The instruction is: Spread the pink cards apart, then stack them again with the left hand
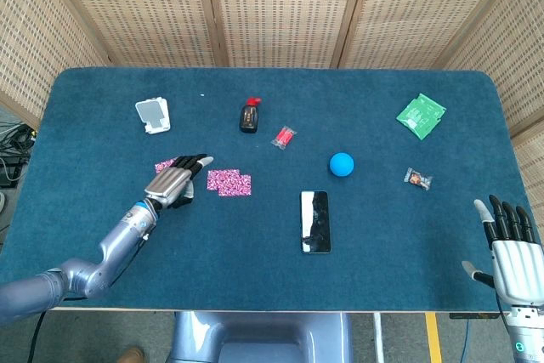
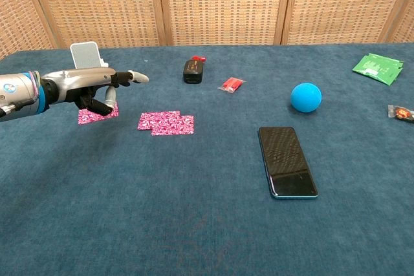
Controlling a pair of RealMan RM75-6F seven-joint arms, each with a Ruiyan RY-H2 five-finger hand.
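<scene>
Hovering above the table, the left hand point(image 2: 87, 88) held nothing, fingers loosely extended. One card point(image 2: 97, 115) lay beneath it, apart from two overlapping cards point(image 2: 166, 123). Spreading looked incomplete; next, that pair probably needed separating.

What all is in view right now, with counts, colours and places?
cards: three, pink; two overlapping mid-left, one apart further left
phone stand: one, white, far left
small bottle: one, black with red cap, far centre
small packet: one, red, beside the bottle
ball: one, blue, right of centre
phone: one, black, centre near
pouch: one, green, far right
wrapped sweet: one, right
table: one, blue cloth
left hand: above the lone card, empty
right hand: near right edge, fingers spread
</scene>
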